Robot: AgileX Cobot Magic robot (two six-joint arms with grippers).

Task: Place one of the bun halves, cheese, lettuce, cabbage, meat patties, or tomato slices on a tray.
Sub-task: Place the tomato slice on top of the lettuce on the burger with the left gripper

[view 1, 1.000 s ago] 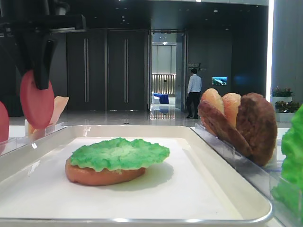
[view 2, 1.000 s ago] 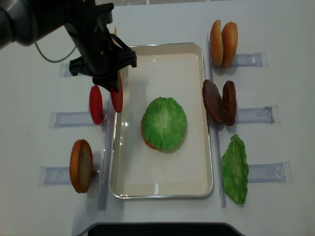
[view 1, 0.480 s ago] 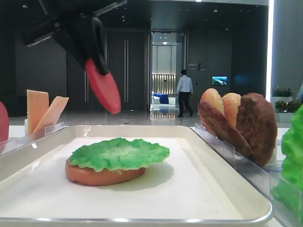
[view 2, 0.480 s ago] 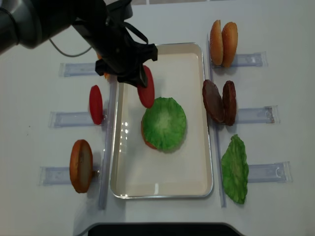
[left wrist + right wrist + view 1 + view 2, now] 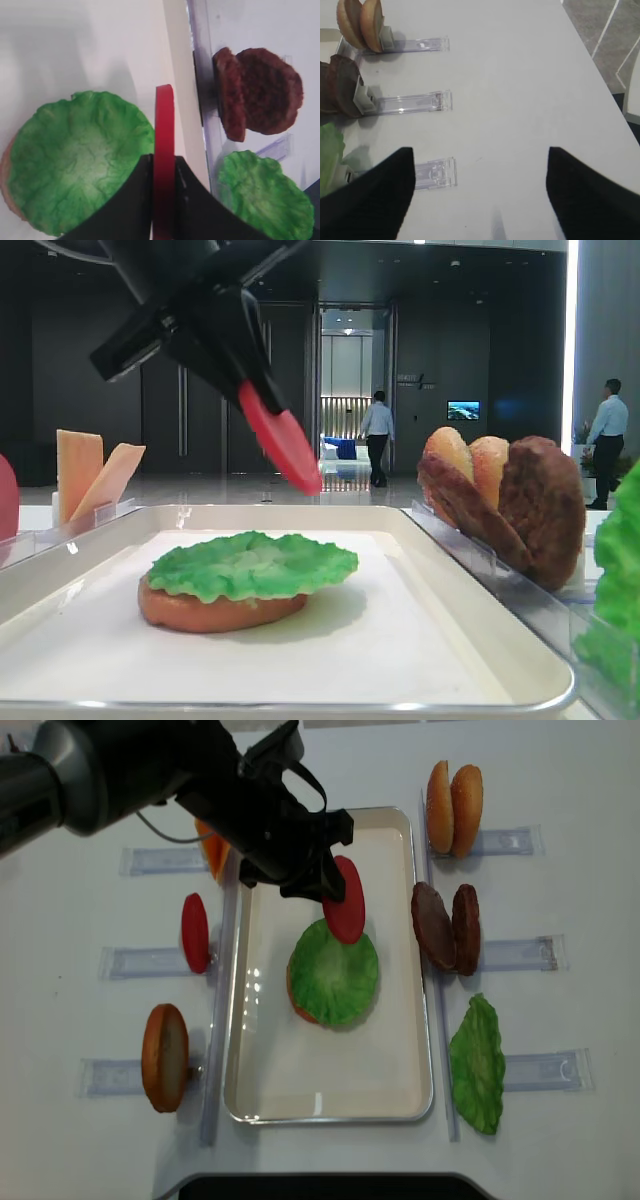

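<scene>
A tomato slice (image 5: pixel 345 900) hangs tilted above the tray (image 5: pixel 395 1070), clamped edge-on in the left gripper (image 5: pixel 325 885), over the far edge of a lettuce leaf (image 5: pixel 334 971) lying on a bun half (image 5: pixel 215 612) in the middle of the tray. Another tomato slice (image 5: pixel 195 932) stands in a clear holder (image 5: pixel 140 961) left of the tray. Patties (image 5: pixel 447 927), two buns (image 5: pixel 453 807) and a second lettuce leaf (image 5: pixel 478 1065) stand on the right. The right gripper's fingers (image 5: pixel 367 200) are spread apart over bare table (image 5: pixel 510 100), grasping nothing.
</scene>
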